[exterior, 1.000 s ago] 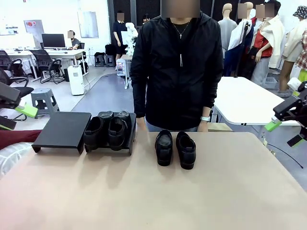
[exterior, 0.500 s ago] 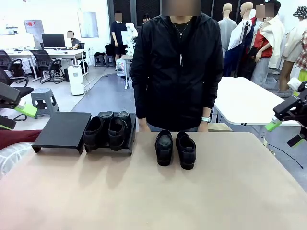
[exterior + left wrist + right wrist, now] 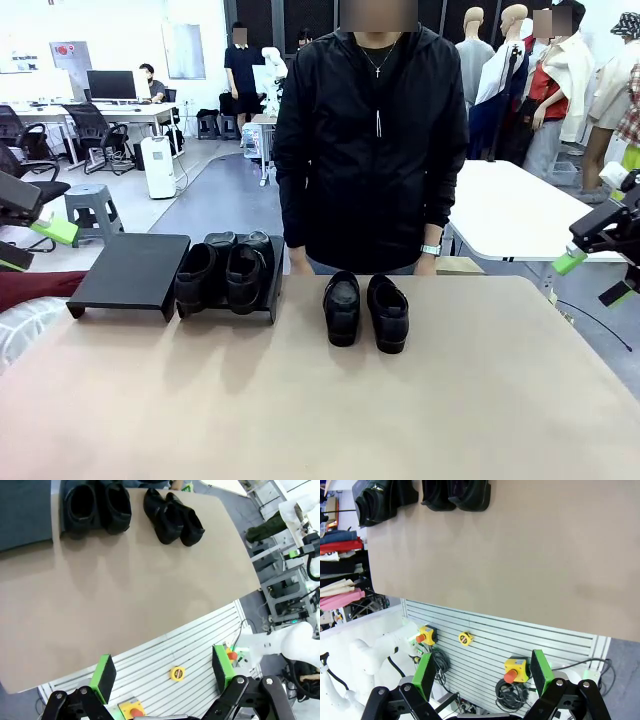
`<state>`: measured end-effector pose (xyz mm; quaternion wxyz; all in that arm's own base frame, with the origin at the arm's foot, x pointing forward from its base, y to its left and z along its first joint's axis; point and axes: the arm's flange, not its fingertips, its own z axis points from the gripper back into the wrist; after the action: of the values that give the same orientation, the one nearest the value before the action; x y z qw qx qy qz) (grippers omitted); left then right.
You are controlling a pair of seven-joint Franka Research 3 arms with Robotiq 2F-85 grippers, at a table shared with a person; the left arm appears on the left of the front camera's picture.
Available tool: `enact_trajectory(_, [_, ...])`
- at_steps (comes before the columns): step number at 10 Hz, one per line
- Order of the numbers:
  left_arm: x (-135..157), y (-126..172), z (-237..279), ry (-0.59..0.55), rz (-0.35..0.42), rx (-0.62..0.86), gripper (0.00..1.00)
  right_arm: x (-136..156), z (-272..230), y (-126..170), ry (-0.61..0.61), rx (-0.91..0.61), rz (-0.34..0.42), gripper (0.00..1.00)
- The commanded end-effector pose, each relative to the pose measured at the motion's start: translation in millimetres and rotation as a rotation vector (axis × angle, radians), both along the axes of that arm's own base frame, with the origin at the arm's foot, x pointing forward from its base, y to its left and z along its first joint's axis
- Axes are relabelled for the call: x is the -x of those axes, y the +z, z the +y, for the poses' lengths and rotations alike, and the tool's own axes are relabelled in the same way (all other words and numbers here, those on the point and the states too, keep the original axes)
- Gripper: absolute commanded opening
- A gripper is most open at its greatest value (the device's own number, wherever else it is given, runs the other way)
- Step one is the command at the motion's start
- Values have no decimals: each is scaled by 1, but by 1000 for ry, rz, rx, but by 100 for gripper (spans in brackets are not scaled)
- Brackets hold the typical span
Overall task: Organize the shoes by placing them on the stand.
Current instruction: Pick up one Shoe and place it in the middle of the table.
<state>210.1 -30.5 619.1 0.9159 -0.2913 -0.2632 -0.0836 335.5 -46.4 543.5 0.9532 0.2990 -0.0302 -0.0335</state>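
1. Tan worktop: 2 loose shoes at 12 o'clock, 2 racked shoes on stand at 11 o'clock.
2. Wide open and empty at left end effector and right end effector.
3. Grip 1 loose shoe across collar; lift level.

The shoes are glossy black, and the stand is a duller, matte black. The desk is a plain, even pinkish tan. The person's jacket is black, and the jaws are black with bright green pads.
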Motion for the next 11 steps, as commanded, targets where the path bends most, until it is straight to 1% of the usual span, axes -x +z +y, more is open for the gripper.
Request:
enact_trajectory(1, [-3,1,3,-18,-7,10,100,-29,48,9,116,91,15,100])
enact_trajectory(2, [-3,1,3,-18,-7,10,100,-83,132,6,238,215,90,100])
enact_trajectory(3, [-3,1,3,-18,-7,10,100,-125,186,-8,228,276,171,100])
enact_trajectory(4, [-3,1,3,-18,-7,10,100,-163,243,-34,273,329,189,100])
enact_trajectory(5, [-3,1,3,-18,-7,10,100,-180,293,-59,233,437,174,100])
enact_trajectory(6, [-3,1,3,-18,-7,10,100,-182,328,-79,198,530,157,100])
enact_trajectory(7, [-3,1,3,-18,-7,10,100,-176,343,-84,171,564,88,100])
enact_trajectory(8, [-3,1,3,-18,-7,10,100,-143,321,-84,261,373,143,100])
enact_trajectory(11, [-3,1,3,-18,-7,10,100,-143,321,-84,261,373,143,100])
